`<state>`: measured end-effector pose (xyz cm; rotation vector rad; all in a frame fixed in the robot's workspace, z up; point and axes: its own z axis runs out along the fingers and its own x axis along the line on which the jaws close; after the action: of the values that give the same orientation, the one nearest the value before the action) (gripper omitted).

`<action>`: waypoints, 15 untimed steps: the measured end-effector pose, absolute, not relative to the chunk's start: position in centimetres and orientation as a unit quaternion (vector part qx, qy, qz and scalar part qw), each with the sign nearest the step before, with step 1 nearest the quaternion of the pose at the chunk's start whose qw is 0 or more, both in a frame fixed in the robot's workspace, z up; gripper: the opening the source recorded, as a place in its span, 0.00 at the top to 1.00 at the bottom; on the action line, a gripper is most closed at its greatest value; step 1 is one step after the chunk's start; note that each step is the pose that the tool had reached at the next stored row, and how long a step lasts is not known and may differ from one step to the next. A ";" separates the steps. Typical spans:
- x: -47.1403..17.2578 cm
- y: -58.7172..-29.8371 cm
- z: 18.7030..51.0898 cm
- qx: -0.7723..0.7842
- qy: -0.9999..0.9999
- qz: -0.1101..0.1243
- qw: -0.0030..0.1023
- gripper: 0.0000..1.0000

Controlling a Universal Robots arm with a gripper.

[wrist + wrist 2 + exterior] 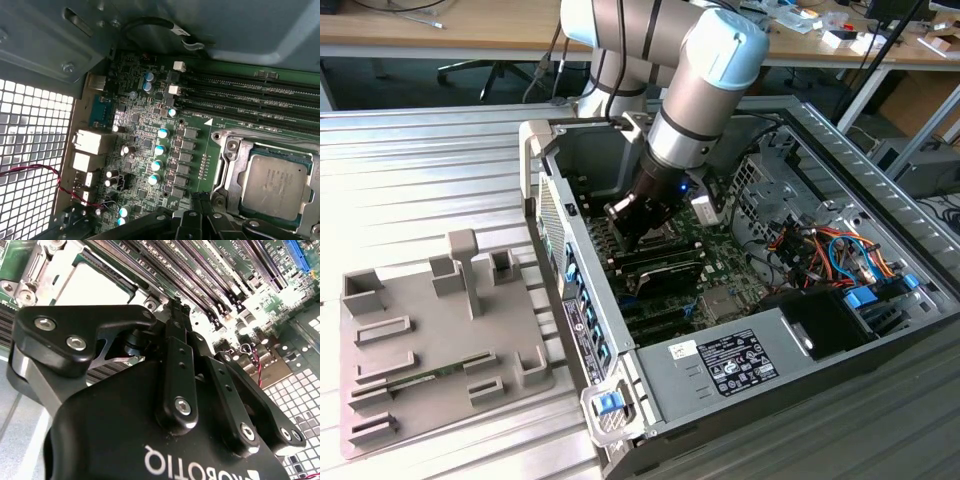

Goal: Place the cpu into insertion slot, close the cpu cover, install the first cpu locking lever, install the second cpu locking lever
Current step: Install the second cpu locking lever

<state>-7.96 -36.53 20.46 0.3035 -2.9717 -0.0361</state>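
The cpu (272, 185) lies flat in its socket on the green motherboard (145, 145), its dull grey top facing up. The silvery cpu cover (231, 167) lies down around it as a frame. In the second wrist view the cpu (95, 287) shows pale, with the cover (47, 265) at its edge. My black gripper (175, 307) is shut, its tips together just off one corner of the socket. Nothing is visibly held between them. In the exterior view the gripper (632, 228) reaches down into the open computer case (545, 200). I cannot make out the locking levers.
Rows of memory slots (250, 95) run beside the socket. A perforated case panel (30, 150) and a red wire (35, 172) lie near the board's edge. A power supply (740, 365) and coloured cables (830, 250) fill the case's right. A grey fixture tray (430, 340) sits outside.
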 end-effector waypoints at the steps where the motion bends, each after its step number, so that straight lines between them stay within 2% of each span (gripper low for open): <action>1: -8.0 -36.5 20.4 0.102 -0.992 -0.012 0.077 0.89; 15: -8.1 -37.0 20.2 0.106 -0.991 -0.021 0.076 0.89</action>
<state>-8.09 -36.99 20.16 0.3190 -2.9725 -0.0618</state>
